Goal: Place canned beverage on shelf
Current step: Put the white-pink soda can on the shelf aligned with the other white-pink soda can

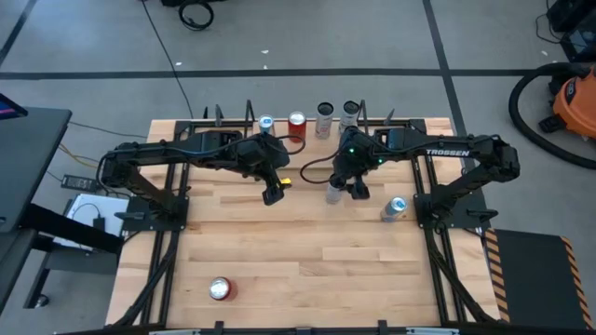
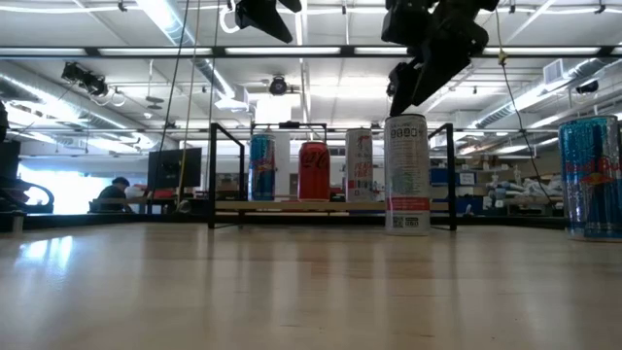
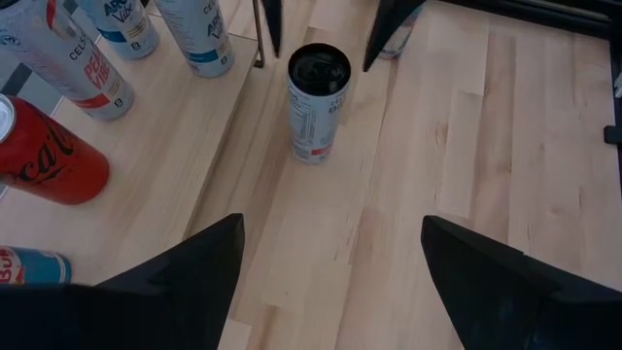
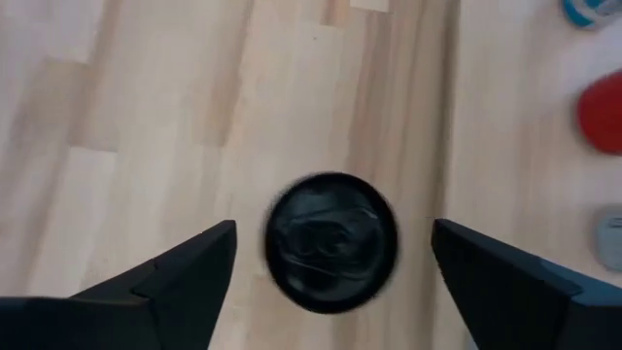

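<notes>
Right gripper (image 4: 330,267) above white can (image 4: 331,241), jaws spread wide, gripping nothing.
The can stands upright on the table (image 1: 307,270), just before the shelf (image 2: 330,207). Left gripper (image 3: 330,262) hangs beside, partly open, empty.

I see bright ceiling strips (image 2: 321,51) glaring off the desk (image 2: 292,292); my right wrist picture is blurred.

A white can with a black top (image 1: 334,193) stands upright on the table just in front of the shelf (image 1: 279,140), a low light-wood platform with thin black corner rods, five cans on it.
</notes>
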Motion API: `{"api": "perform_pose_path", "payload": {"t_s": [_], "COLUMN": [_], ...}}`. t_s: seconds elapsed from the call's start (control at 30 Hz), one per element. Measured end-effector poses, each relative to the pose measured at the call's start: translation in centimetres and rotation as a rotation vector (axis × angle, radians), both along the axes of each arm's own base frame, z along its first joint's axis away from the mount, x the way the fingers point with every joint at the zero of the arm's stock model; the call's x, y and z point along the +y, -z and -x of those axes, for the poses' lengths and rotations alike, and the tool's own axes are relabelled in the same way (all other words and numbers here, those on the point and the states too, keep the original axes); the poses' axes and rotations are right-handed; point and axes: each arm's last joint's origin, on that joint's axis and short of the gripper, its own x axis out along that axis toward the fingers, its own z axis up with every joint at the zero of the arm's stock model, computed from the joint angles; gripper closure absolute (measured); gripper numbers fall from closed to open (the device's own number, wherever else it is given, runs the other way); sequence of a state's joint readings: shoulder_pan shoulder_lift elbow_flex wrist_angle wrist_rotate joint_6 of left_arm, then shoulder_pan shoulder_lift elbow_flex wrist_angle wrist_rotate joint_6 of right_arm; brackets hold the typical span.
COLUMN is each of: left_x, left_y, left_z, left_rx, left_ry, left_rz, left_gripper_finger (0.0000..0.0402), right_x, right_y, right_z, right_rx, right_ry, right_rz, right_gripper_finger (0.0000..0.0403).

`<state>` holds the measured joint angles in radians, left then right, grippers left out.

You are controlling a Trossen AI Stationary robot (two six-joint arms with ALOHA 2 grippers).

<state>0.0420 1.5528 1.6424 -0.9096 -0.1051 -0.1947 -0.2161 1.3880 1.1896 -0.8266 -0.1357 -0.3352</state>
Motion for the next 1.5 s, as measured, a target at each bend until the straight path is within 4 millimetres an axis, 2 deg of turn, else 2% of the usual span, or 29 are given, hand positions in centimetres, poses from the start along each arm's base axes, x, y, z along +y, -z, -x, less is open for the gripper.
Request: {"api": "perform_pose_path", "payload": {"t_s": [0.23, 0.57, 0.8, 1.1, 1.27, 1.5], "left_x": [0.0, 0.0, 0.0, 0.0, 0.0, 0.0], "left_y": [0.0, 0.0, 0.0, 0.0, 0.0, 0.0], "left_z": [0.0, 0.0, 0.0, 0.0, 0.0, 0.0], "left_rx": [0.000, 0.000, 0.000, 0.000, 0.000, 0.001], "left_ry": [0.000, 0.000, -0.002, -0.001, -0.001, 0.006], "left_rz": [0.000, 0.000, 0.001, 0.001, 0.001, -0.006], "left_gripper_finger": [0.0086, 0.0086, 0.0086, 0.0086, 0.0086, 0.0086], "right_x": [-0.2, -0.1, 0.1, 0.3, 0.7, 1.5], "right_y": [0.0, 0.0, 2.1, 2.4, 3.4, 3.9], "right_z": [0.1, 0.1, 0.3, 0.0, 0.1, 0.1], "right_rx": [0.001, 0.000, 0.030, 0.006, 0.028, 0.043], "right_ry": [-0.030, -0.030, -0.034, -0.019, 0.064, 0.142], "right_rz": [-0.007, -0.019, -0.009, 0.000, -0.005, -0.027], "right_gripper_finger": [0.0015, 0.0023, 0.0023, 0.0025, 0.0048, 0.0117]}}
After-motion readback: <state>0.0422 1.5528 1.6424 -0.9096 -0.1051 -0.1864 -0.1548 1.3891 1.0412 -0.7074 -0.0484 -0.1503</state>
